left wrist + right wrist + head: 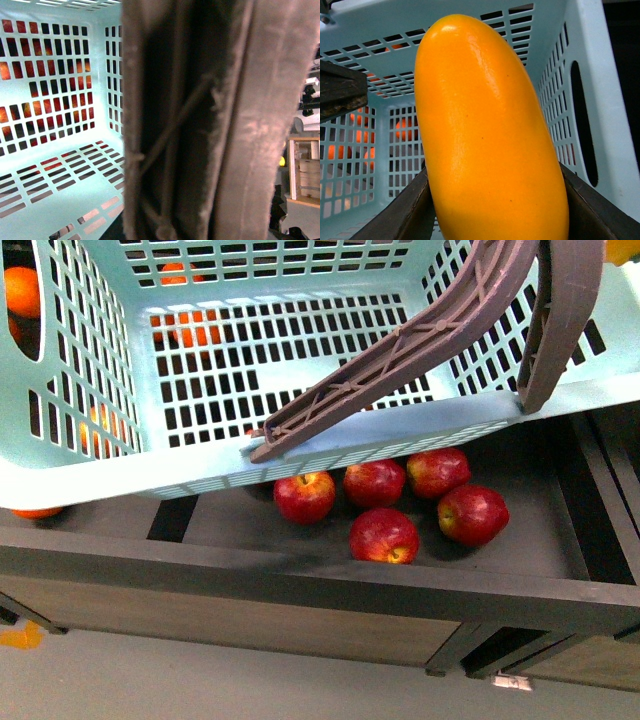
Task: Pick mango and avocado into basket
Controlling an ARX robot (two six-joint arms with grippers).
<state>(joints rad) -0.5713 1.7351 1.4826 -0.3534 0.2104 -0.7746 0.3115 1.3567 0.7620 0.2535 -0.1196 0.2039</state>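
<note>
Right gripper [495, 197] clamped on mango [485, 125]. The long axis runs along the fingers, free end pointing away from the wrist toward the basket's [605, 75] slotted walls. Front view: basket at 12 o'clock.

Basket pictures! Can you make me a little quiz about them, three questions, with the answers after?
1. True or false: the red apples lie inside the basket.
2. What is the right gripper holding? A) a pear B) the mango C) an orange
3. Fill in: the front view shows ____ red apples.

Key
1. False: they lie on the dark shelf, outside the basket.
2. B
3. Five
</note>
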